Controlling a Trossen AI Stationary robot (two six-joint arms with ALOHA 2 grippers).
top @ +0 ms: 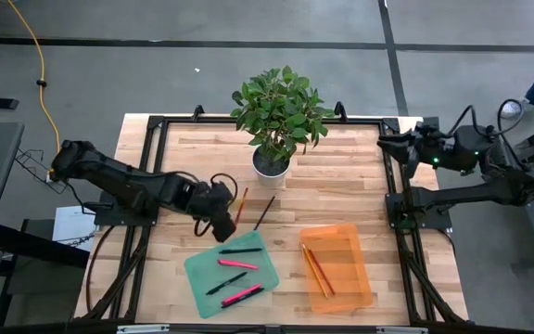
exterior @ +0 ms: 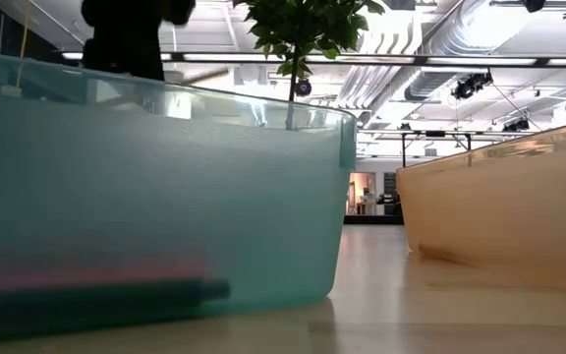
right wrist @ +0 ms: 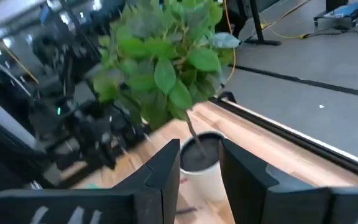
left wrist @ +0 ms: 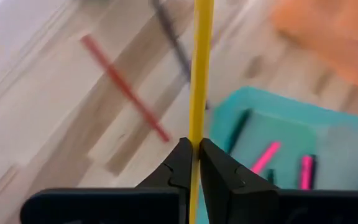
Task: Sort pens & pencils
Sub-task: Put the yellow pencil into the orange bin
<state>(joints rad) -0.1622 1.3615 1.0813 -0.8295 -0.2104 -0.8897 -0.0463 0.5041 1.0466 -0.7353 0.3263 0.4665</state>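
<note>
A wooden tabletop (top: 341,172) with a black frame fills the middle of the high view. At its upper centre stands a leafy potted plant (top: 278,111) in a white pot (top: 271,163). A yellow cable (top: 33,56) runs across the grey floor at upper left. Someone's shoe (top: 511,109) shows at the upper right edge.

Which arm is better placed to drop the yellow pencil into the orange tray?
Left. The left gripper is shut on the yellow pencil, beside the teal tray. The right gripper is open by the table's far right corner, facing the plant, far from the orange tray.
</note>
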